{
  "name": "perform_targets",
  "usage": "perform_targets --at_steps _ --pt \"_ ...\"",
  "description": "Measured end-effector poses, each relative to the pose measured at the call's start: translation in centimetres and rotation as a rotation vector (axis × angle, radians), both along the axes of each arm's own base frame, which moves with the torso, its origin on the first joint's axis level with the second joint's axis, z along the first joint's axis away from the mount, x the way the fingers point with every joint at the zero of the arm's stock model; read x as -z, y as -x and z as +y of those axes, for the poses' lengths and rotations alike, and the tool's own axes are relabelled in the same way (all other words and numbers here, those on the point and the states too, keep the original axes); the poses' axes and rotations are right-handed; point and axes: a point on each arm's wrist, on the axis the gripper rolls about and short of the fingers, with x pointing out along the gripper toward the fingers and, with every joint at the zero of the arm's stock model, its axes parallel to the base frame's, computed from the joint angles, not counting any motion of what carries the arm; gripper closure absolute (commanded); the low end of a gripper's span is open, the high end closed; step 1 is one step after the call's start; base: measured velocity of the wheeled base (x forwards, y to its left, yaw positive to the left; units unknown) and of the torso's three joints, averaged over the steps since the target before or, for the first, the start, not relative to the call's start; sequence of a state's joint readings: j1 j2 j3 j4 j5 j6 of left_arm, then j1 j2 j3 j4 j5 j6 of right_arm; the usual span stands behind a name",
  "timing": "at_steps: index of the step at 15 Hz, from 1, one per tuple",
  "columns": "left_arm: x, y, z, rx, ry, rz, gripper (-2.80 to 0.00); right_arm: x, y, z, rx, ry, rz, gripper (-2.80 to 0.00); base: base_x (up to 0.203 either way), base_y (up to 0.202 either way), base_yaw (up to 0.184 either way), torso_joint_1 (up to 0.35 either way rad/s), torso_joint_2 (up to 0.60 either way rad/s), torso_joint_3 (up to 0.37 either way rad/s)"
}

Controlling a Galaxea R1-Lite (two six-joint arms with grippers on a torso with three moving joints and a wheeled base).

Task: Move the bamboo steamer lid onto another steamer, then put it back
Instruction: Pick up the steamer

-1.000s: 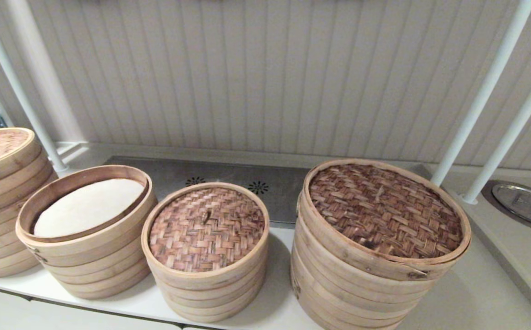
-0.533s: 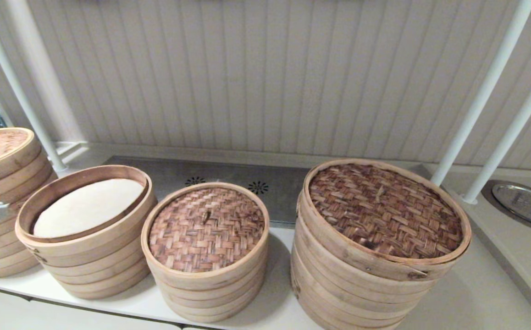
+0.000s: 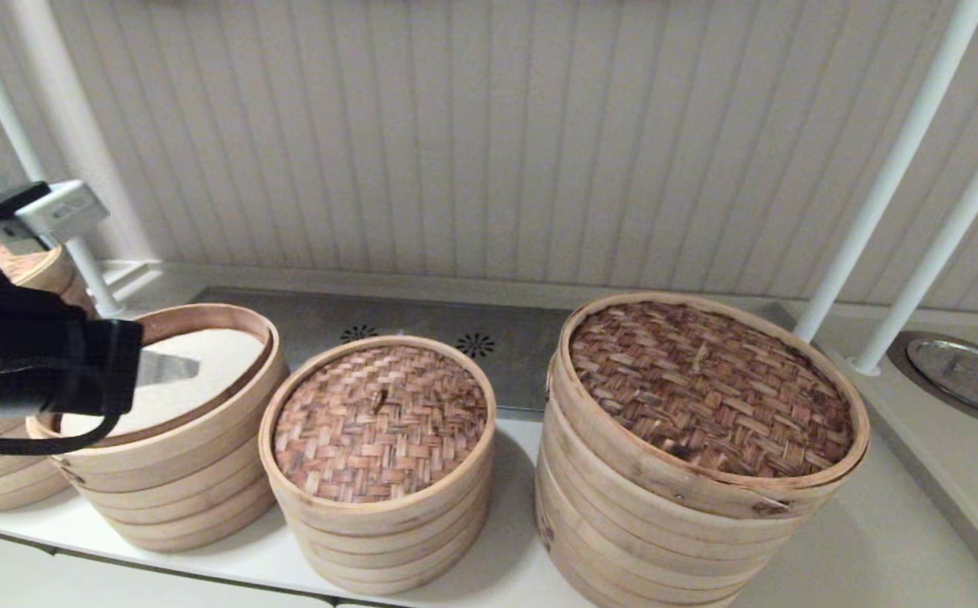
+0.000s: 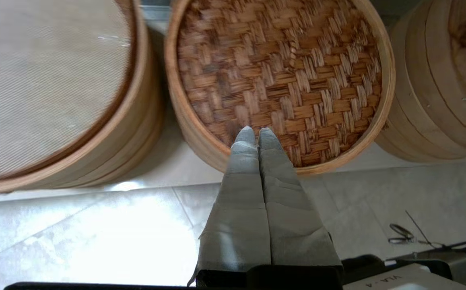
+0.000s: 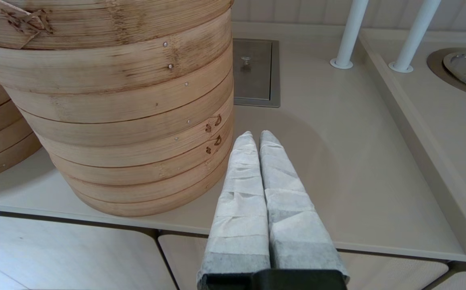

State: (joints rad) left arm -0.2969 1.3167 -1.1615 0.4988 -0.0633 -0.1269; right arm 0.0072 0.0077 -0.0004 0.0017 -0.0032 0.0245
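The lid [image 3: 380,420] sits on the middle steamer [image 3: 383,532], loop handle [image 3: 380,398] untouched. The open steamer [image 3: 170,439] with the white cloth stands just beside it to my left. I judge this the reach: my left gripper [image 4: 258,135] hovers near the lid's edge, fingers pressed together and holding nothing. Next I must spread them over the handle. My right gripper [image 5: 255,139] waits closed by the big steamer [image 5: 112,104]. I can read "VLA" on my left gripper's housing.
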Motion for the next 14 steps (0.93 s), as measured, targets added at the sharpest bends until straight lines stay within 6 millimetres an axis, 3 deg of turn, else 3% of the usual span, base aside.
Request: perform_targets --at_steps 3,8,9,10,14 --pt "1.5 -3.3 -2.3 0.043 -0.015 0.082 0.00 0.0 0.0 0.0 0.000 0.000 0.000 0.00 0.000 0.000 0.000 0.000 0.00 0.000" --pt "3.7 -7.1 -5.1 0.047 -0.035 0.115 0.00 0.0 0.0 0.0 0.000 0.001 0.000 0.00 0.000 0.000 0.000 0.000 0.00 0.000" --pt "4.2 -7.8 -5.6 0.026 -0.043 0.115 -0.50 0.0 0.0 0.0 0.000 0.000 0.000 0.00 0.000 0.000 0.000 0.000 0.00 0.000" --pt "4.6 -8.4 -6.1 0.016 -0.050 0.120 -2.80 0.0 0.0 0.0 0.000 0.000 0.000 0.00 0.000 0.000 0.000 0.000 0.00 0.000" --pt "5.7 -9.3 -8.3 0.046 -0.054 0.151 -2.80 0.0 0.0 0.0 0.000 0.000 0.000 0.00 0.000 0.000 0.000 0.000 0.00 0.000"
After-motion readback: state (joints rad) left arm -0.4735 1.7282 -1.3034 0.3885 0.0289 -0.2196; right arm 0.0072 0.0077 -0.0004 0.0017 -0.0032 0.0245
